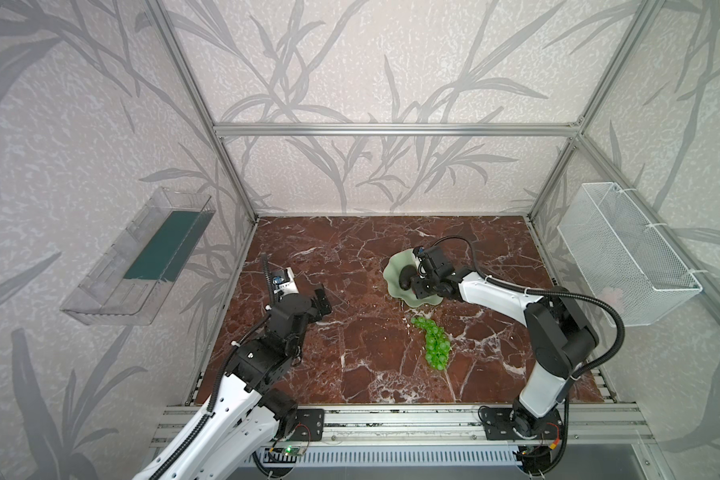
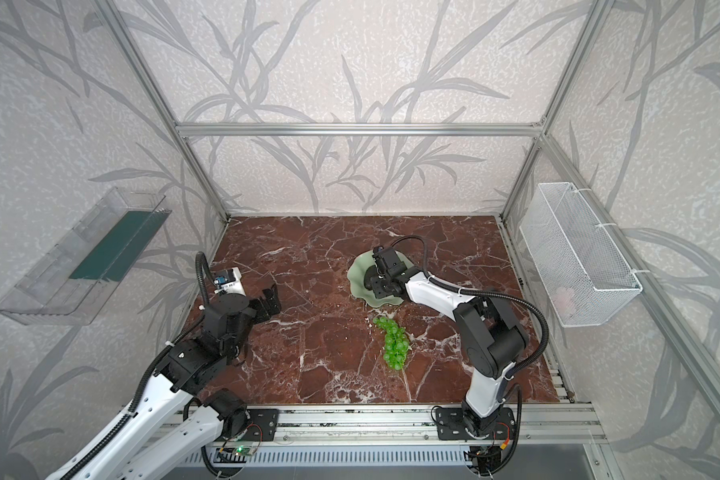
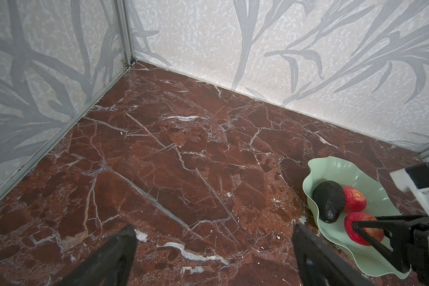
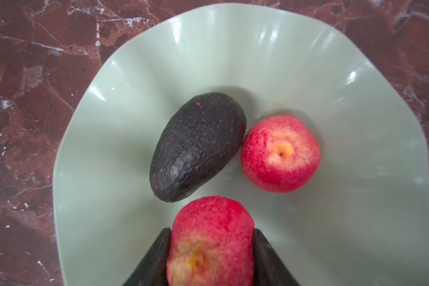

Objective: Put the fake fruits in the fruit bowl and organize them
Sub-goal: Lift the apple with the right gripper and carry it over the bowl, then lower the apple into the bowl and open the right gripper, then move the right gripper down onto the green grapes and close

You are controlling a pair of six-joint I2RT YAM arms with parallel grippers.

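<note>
- Pinched by our right gripper (image 4: 212,231): a red-yellow fruit (image 4: 212,250) over the fruit bowl (image 4: 233,62).
- Inside, avocado (image 4: 198,146) and second fruit (image 4: 280,153) touch.
- Nearby, grapes (image 1: 433,343) lie on the table (image 1: 350,353).
- Our left gripper (image 3: 214,226) stands spread.

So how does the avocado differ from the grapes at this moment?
Place: the avocado lies inside the fruit bowl; the grapes lie on the table, outside it. Colour: the avocado is blackish and matte, the grapes bright translucent green. Form: the avocado is one solid piece, the grapes a long bunch. Shared: neither is gripped.
</note>
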